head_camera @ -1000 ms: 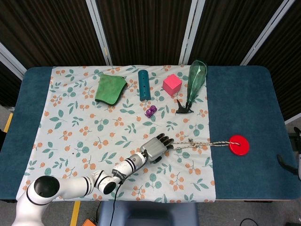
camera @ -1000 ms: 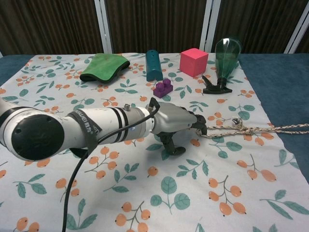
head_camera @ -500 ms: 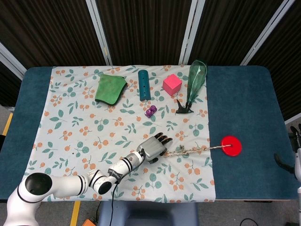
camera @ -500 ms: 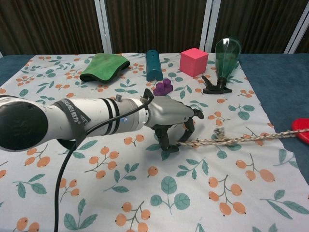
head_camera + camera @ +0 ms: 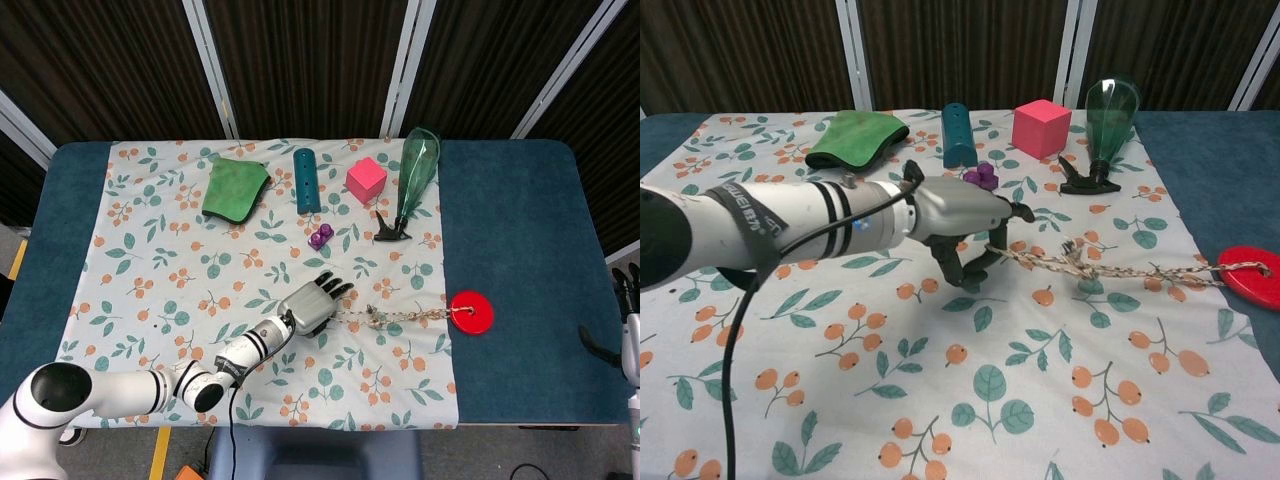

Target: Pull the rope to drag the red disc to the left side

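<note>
While I draw leftward, these are my readings.

Change: over the last second the red disc (image 5: 470,312) has slid left across the blue table (image 5: 520,240), from well out on the bare blue surface to the right border of the floral cloth (image 5: 150,260). My left hand (image 5: 313,305) has travelled left with it and a little away from me.

Meaning: the pull is carrying through the rope (image 5: 400,316) and the disc follows. I judge the drag well begun but far from finished, since the disc lies on the right half of the table.

Left hand: clenched on the near end of the rope, which comes out from between my thumb and curled fingers (image 5: 960,262) in the chest view.

Right hand: only a sliver of it shows at the right edge of the head view (image 5: 630,300); I cannot tell how its fingers are set.

Disc position: flat on the table, touching or just overlapping the cloth's right edge, well apart from the green bottle (image 5: 417,170) and pink cube (image 5: 367,178).

Rope axis: it runs nearly straight left to right, from my hand to the disc's centre, with a knot (image 5: 1072,258) partway along.

Heading: the rope's line points left, so further pulling should bring the disc onto the cloth.
</note>
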Motion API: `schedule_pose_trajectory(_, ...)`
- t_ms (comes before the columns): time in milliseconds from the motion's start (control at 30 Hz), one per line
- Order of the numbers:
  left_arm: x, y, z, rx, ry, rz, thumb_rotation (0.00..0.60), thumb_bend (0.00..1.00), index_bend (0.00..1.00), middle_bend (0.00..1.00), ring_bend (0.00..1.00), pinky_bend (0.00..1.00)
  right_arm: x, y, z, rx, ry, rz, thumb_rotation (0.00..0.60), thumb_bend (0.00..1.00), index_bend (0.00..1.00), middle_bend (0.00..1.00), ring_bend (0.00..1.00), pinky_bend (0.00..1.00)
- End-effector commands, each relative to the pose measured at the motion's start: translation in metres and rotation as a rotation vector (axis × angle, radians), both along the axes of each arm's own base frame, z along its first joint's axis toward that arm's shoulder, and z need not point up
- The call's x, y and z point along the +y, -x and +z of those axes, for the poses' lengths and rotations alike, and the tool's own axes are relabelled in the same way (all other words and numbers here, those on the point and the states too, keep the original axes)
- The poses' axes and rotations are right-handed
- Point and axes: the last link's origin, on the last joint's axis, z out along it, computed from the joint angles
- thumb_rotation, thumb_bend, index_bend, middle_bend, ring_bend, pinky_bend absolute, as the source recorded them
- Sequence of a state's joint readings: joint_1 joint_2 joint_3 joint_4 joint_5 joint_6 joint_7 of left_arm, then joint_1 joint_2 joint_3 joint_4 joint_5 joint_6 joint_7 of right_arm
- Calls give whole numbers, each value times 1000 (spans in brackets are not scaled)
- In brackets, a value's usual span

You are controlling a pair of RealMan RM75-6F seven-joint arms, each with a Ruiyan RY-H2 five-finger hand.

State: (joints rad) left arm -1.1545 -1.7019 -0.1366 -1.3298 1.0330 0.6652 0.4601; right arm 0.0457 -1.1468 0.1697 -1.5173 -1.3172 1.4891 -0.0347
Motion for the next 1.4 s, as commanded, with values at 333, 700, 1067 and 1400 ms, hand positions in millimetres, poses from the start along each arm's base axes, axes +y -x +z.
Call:
schedule_pose_trajectory(333, 18, 115, 125, -13, -355, 189, 600, 753, 896, 61, 0, 67, -7, -5, -8, 7, -30, 12, 600, 371, 0, 0, 0, 0)
schedule_pose_trajectory(700, 3, 263, 268, 102, -887, 560, 600, 790, 903, 133, 0, 116, -14, -11, -19, 23, -65, 32, 600, 371, 0, 0, 0, 0)
schedule_pose_trajectory(1067, -18, 317, 329, 145, -1265, 773, 600, 827, 907, 186, 1, 120, -9, -13, -14, 48, -52, 35, 600, 371, 0, 0, 0, 0)
schedule_pose_trajectory(1400, -19, 281, 298, -114, -1031, 604, 600, 790, 900, 203, 14, 141, -7, -9, -20, 35, -69, 32, 600, 371, 0, 0, 0, 0)
